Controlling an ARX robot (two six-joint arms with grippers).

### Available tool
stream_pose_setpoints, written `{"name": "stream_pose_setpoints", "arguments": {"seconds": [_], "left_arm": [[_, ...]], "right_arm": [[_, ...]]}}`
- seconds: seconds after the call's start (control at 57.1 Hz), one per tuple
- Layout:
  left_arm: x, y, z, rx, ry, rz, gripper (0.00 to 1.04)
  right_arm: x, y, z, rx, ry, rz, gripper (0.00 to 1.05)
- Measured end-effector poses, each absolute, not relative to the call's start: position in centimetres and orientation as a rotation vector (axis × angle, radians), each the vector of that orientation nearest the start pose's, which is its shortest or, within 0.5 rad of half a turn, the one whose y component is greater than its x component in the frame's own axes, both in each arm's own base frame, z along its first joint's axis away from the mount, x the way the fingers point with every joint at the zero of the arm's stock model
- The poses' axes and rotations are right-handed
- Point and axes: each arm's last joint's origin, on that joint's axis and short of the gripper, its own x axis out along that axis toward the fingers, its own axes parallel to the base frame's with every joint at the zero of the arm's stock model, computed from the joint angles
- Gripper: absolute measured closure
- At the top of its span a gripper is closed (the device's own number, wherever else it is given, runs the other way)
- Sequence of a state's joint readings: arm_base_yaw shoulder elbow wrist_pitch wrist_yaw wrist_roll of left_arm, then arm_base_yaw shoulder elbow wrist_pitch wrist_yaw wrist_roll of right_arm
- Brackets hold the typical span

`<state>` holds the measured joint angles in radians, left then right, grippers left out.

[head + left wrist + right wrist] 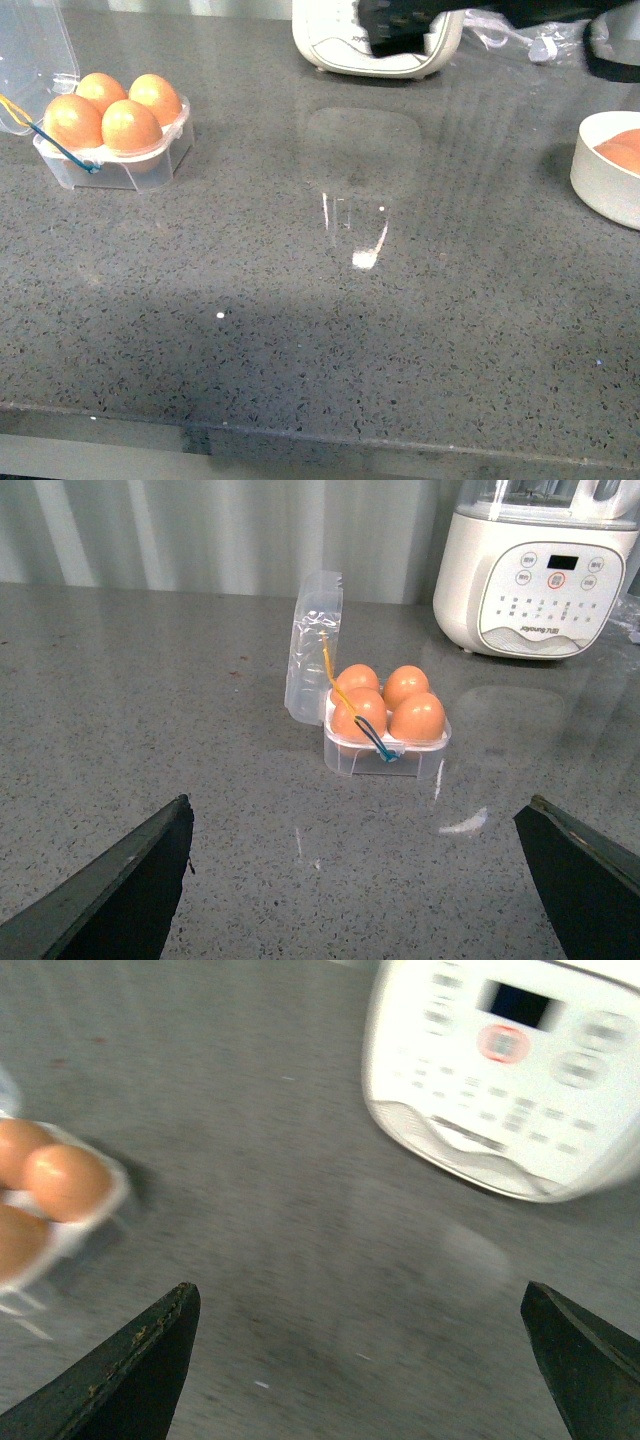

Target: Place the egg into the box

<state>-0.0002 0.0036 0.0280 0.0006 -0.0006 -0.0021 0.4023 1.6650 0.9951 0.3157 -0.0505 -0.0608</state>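
The clear box stands at the far left of the counter with its lid hinged open and a blue-and-yellow band across it. Every cup holds an orange-brown egg. In the left wrist view the box and its eggs lie ahead of my left gripper, which is open and empty, well apart from the box. My right gripper is open and empty above bare counter. That view is blurred, with the box and an egg at its edge.
A round white bowl at the right edge holds more brown eggs. A white blender base stands at the back middle, and it also shows in both wrist views. A dark arm part shows at the top right.
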Motion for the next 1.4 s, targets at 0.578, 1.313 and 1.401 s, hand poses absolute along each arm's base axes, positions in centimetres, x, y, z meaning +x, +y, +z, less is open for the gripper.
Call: {"name": "stream_pose_setpoints", "arguments": {"seconds": [0.578,1.313,1.401], "left_arm": [[9.6,0.0,17.3,-0.002,-0.025,0.000,0.07],[9.6,0.0,17.3,-0.002,-0.025,0.000,0.07],[9.6,0.0,17.3,-0.002,-0.025,0.001,0.07]], "right_arm": [[22.6,-2.6,21.2,-0.385,0.179,-0.029,0.07],[13.5,-1.1,18.3,-0.010,0.009,-0.010,1.02],[13.0,-0.1,18.0,-0.011,0.006,-0.005,1.02]]}}
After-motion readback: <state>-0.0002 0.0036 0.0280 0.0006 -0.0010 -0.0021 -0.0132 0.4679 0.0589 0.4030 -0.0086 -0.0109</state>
